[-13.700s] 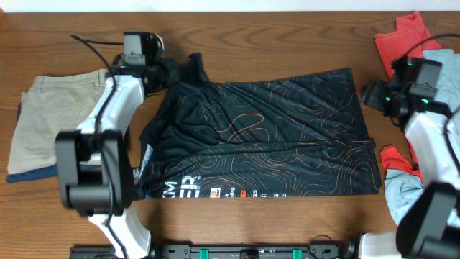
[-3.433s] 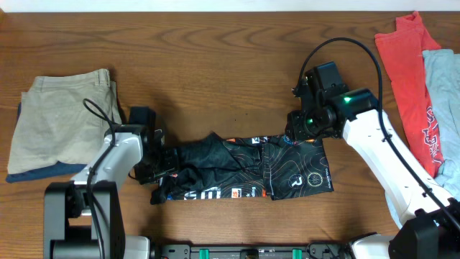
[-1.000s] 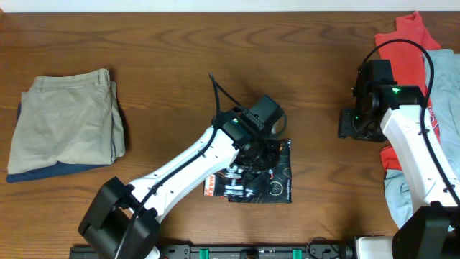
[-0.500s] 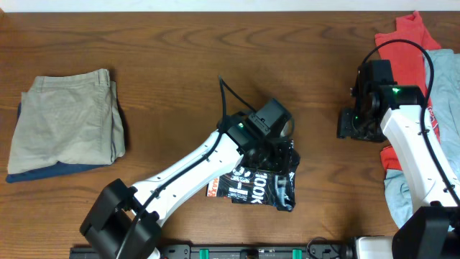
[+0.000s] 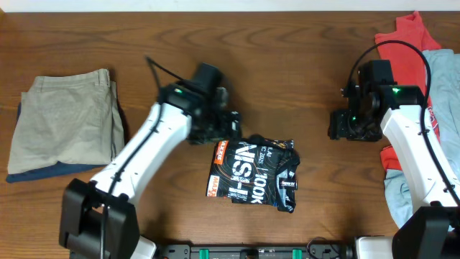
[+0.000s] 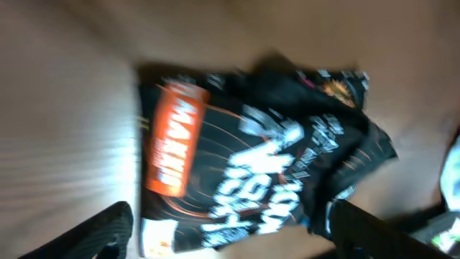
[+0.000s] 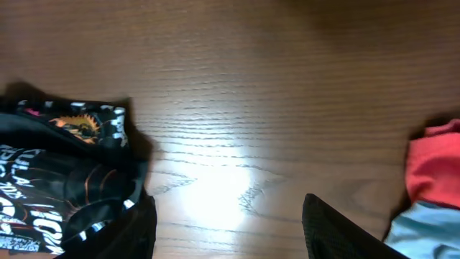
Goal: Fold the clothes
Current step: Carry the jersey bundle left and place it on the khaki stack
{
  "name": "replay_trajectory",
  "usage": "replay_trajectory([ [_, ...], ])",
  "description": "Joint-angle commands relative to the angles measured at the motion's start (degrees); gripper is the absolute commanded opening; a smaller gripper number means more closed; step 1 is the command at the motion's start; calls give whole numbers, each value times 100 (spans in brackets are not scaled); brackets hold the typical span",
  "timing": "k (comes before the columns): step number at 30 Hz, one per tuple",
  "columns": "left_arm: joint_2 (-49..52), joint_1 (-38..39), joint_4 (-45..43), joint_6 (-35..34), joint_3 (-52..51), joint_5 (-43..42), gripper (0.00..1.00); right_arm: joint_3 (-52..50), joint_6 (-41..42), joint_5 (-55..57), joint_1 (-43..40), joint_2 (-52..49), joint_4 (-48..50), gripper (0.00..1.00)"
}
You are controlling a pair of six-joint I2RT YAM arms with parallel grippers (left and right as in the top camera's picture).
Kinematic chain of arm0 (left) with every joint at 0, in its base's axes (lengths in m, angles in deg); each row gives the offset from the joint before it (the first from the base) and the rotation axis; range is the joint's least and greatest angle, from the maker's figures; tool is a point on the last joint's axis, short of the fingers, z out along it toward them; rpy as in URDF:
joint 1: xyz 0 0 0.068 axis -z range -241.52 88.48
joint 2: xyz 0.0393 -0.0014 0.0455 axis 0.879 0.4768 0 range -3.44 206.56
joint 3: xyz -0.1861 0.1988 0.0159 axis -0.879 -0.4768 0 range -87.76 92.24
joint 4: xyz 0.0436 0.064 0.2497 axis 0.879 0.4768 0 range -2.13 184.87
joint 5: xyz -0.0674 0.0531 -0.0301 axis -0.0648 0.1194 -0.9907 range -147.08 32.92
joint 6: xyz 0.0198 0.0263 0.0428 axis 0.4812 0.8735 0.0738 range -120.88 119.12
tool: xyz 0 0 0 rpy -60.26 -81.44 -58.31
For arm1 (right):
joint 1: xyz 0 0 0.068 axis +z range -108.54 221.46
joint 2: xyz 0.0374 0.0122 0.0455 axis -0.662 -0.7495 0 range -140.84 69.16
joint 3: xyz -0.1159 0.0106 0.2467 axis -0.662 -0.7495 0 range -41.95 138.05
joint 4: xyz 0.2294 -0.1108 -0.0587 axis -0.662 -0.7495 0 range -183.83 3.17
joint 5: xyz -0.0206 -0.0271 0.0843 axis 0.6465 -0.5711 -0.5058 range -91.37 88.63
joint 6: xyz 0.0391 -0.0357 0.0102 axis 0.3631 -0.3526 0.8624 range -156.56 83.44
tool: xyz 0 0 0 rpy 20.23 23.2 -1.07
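From above, the folded jersey [image 5: 251,173] lies mid-surface [image 5: 287,57], nearer the front edge. The left claw [image 5: 224,133] is just beside its far left corner, and the right claw [image 5: 343,126] is well apart, toward the right edge.

Left wrist: fingers [image 6: 93,234] spread wide, released, with the jersey between them.

Right wrist: fingers [image 7: 338,230] spread, gripping nothing, with the jersey at the left.

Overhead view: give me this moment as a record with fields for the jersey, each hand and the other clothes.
jersey: black jersey, folded into a compact, slightly rumpled bundle, white lettering up, mid-table
left hand: open, by the bundle's far left corner, holding nothing
right hand: open, right of the bundle, empty
other clothes: beige trousers folded at left; red T-shirt and light-blue T-shirt at right
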Motion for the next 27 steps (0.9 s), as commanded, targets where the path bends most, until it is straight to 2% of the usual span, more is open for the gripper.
replay_trajectory([
  [1,136,-273,33,682,-140,96,92,35,-129,-173,-37,50,-9,64],
  [3,258,-363,31,881,-251,33,93,33,-129,-170,-37,50,-15,63],
  [8,798,-352,-13,1937,-411,-811,93,31,-129,-170,-37,50,-26,64],
  [12,1285,-269,-179,2017,-422,-839,93,31,-129,-170,-37,50,-35,64],
  [18,1904,-74,-400,2339,-424,-1576,92,31,-129,-168,-37,50,-61,64],
  [19,1965,-35,-455,2341,-424,-1572,89,31,-129,-168,-37,50,-61,64],
  [20,2026,2,-538,2341,-424,-1550,84,31,-129,-168,-37,50,-61,64],
  [23,2081,42,-833,2339,-424,-1508,56,31,-129,-168,-37,50,-68,64],
  [24,2079,39,-935,2337,-422,-1510,35,31,-129,-168,-37,50,-70,64],
  [25,2072,31,-1029,2334,-411,-1510,20,31,-129,-168,-37,50,-70,64],
  [26,2070,11,-1078,2334,-400,-1510,11,31,-131,-168,-37,50,-70,64],
  [27,2068,-11,-1108,2334,-382,-1508,6,31,-131,-168,-37,50,-70,64],
])
